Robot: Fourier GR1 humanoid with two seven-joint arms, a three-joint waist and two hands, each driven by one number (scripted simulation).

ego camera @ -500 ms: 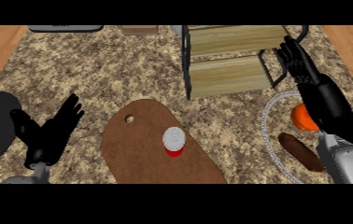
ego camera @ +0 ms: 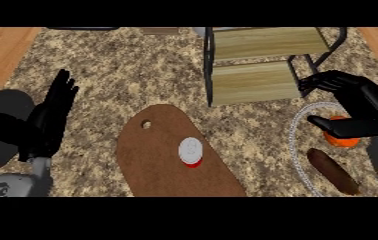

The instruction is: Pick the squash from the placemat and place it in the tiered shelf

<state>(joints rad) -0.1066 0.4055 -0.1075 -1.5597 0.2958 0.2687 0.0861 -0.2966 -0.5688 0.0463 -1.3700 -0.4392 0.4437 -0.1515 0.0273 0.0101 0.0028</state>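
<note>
Fingers point(ego camera: 325, 80) of the right hand point(ego camera: 351, 101) were spread and bent, pinching nothing; half a second before, that hand had stood higher against the tiered shelf point(ego camera: 258, 79), and it had since dropped toward the placemat point(ego camera: 297, 134). That suggested the reach for the squash had begun, with no grasp yet. On the placemat lay the orange squash point(ego camera: 343, 138), just under the thumb, and a brown sausage-like item point(ego camera: 334, 171). Both shelf tiers held nothing. Left hand point(ego camera: 48, 119) rested open, fingers straight.
</note>
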